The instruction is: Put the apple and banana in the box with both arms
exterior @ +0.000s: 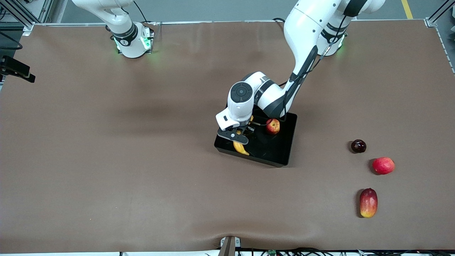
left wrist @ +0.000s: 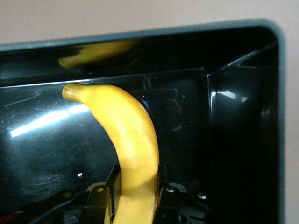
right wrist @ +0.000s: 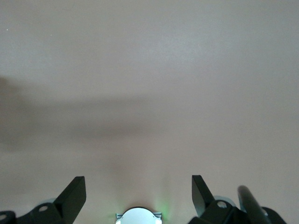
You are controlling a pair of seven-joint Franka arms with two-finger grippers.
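Three loose fruits lie toward the left arm's end: a mango (exterior: 368,203) nearest the camera, a red-pink fruit (exterior: 383,165), a dark plum (exterior: 358,146). In the one box (exterior: 280,156), the left gripper (exterior: 240,139) clamps the banana (exterior: 241,148); the apple (exterior: 273,126) rests farther in. The right gripper (right wrist: 138,196) waits, spread wide, over bare table.

Banana (left wrist: 133,140): yellow, duller tip. Apple (exterior: 273,126): red, yellowish patch. Box (exterior: 284,151): glossy black. Mango (exterior: 368,202): red fading to yellow-orange. Round fruit (exterior: 383,165): plain red-pink. Plum (exterior: 358,146): dark maroon. Table (exterior: 106,160): brown. 2 arms: white, black bands, green-lit bases.
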